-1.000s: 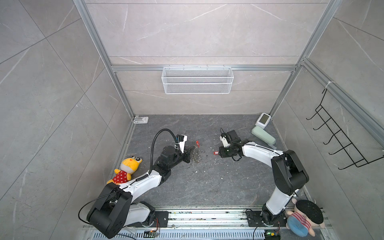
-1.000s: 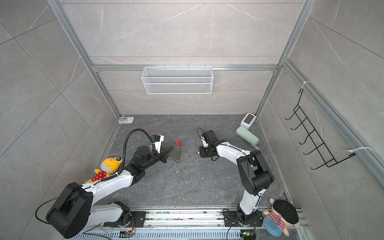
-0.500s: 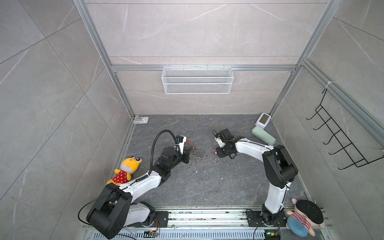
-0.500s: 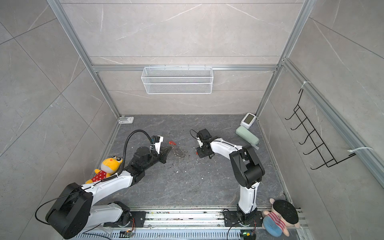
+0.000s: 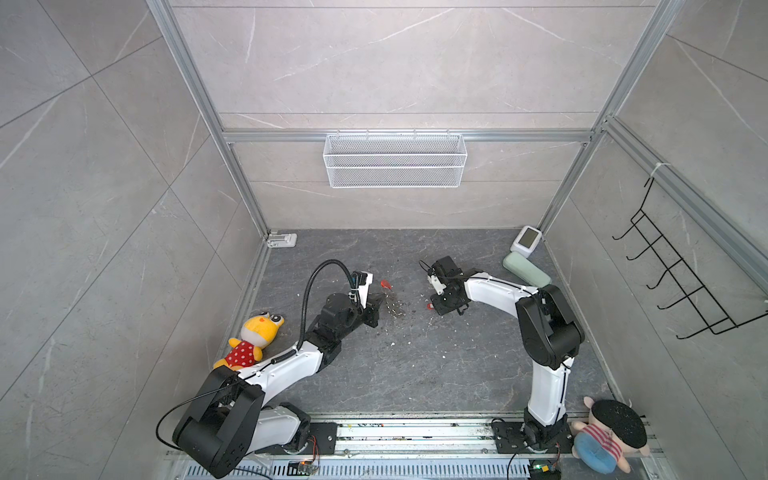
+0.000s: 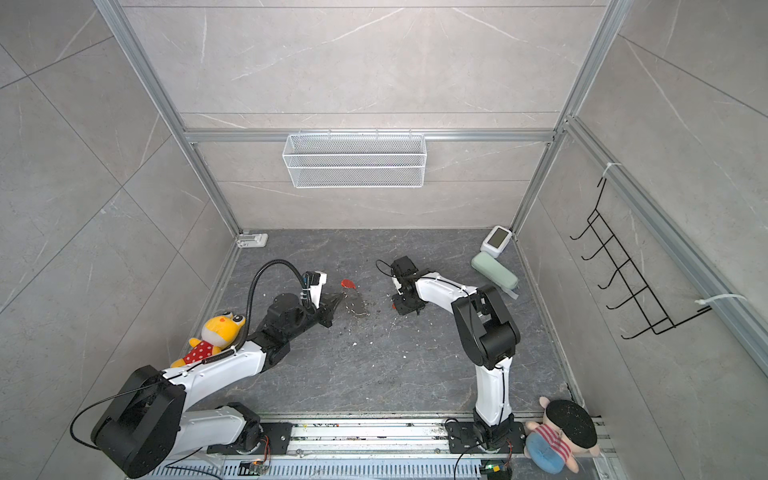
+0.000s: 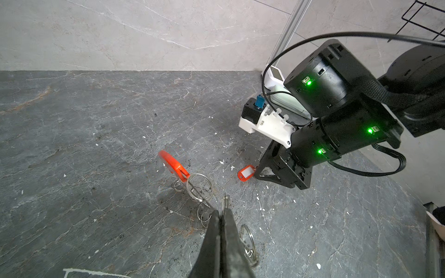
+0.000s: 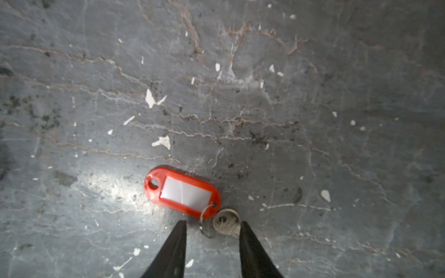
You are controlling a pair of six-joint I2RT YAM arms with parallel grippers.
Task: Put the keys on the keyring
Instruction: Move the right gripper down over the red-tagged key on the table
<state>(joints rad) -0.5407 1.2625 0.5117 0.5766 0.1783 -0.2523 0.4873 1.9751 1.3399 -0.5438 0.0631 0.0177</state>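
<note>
The keys (image 8: 183, 190), a red tag with a white label window joined by a small ring to a silver key head (image 8: 226, 222), lie flat on the dark stone floor; in both top views they show as a red speck (image 5: 430, 306) (image 6: 394, 306). My right gripper (image 8: 213, 222) (image 5: 436, 305) is open, low over the floor, with the key head between its fingertips. The keyring (image 7: 199, 184) (image 5: 395, 307) (image 6: 357, 306), a bunch of silver loops with a curved red strip (image 7: 173, 166), rests partly on the floor. My left gripper (image 7: 222, 211) (image 5: 377, 304) is shut on one of its loops.
A yellow plush toy (image 5: 257, 336) lies beside the left arm and a striped doll (image 5: 606, 432) sits at the front right. A green case (image 5: 525, 270) and a white device (image 5: 528, 240) stand at the back right. A wire basket (image 5: 395, 160) and a hook rack (image 5: 681, 282) hang on the walls.
The right arm has swung its elbow left and partly back, while its gripper has stayed low over the red tag, shifting slightly left. The left gripper still pinches the keyring, which moved only slightly.
</note>
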